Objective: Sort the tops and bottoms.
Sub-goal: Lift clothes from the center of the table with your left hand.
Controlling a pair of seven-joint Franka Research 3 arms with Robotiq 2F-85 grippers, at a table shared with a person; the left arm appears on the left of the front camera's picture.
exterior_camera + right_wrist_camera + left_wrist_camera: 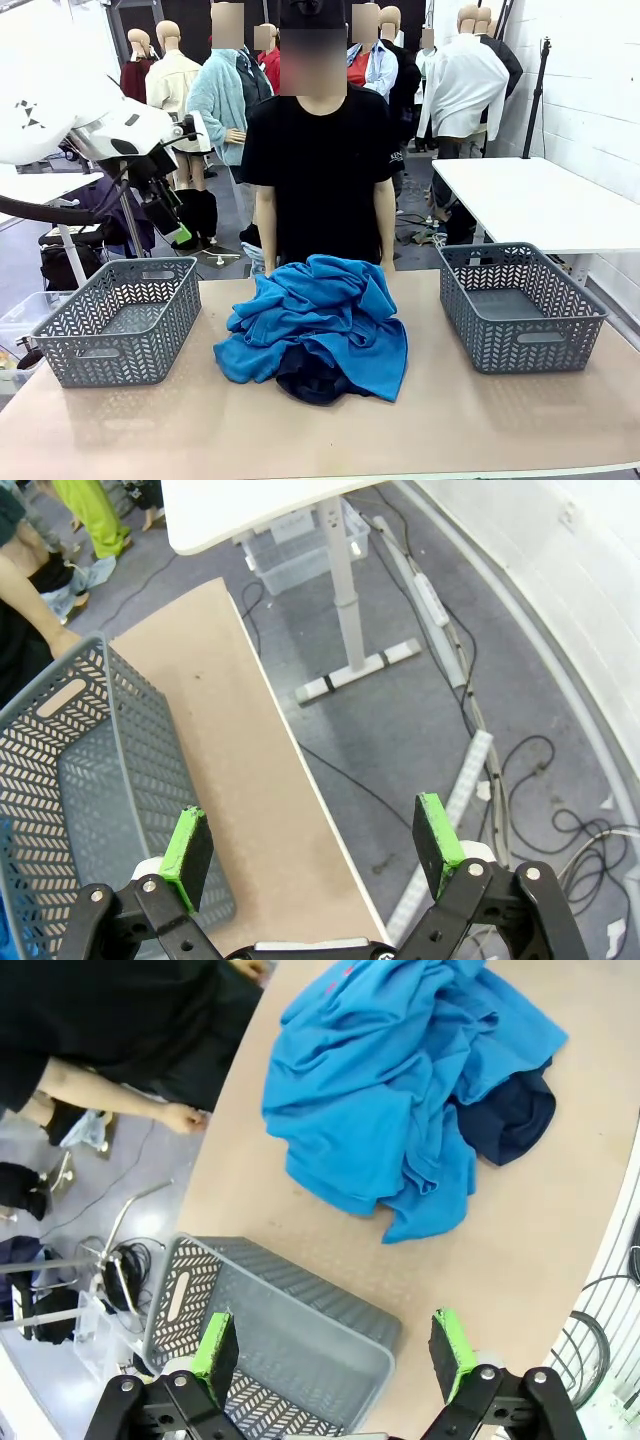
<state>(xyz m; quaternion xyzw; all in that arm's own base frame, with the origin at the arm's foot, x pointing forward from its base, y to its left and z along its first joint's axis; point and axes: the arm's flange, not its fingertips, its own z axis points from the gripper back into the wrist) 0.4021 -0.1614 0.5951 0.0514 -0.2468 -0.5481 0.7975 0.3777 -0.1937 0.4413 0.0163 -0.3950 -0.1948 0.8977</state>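
Everything to be sorted sits in one heap on the table (300, 445). The blue tops (320, 305) make up the crest and both flanks of the heap. The dark bottoms (312, 382) peek out from under its near edge, mostly buried. An empty grey basket (130, 352) stands to the left of the heap and a second basket (520, 348) to its right, both a little apart from the cloth. A person (320, 170) stands just behind the heap with arms down.

The left gripper (333, 1345) hangs high above the basket left of the heap, with its jaws spread as wide as they go and nothing between them. The right gripper (312, 840) is just as wide and just as empty. It is out past the basket right of the heap, over the table's outer edge.

Nothing looks sorted yet, so I'd say the step is the first pick. I would take a blue top first, since those lie uppermost. Come down on a raised fold at the crest of the heap and pinch only that ridge. A deep bite near the front edge could catch the dark piece too. These shirts are big and floppy, so lift well up before swinging to a basket, or a sleeve may trail and drag the heap along. I can't tell which basket is meant for which kind.
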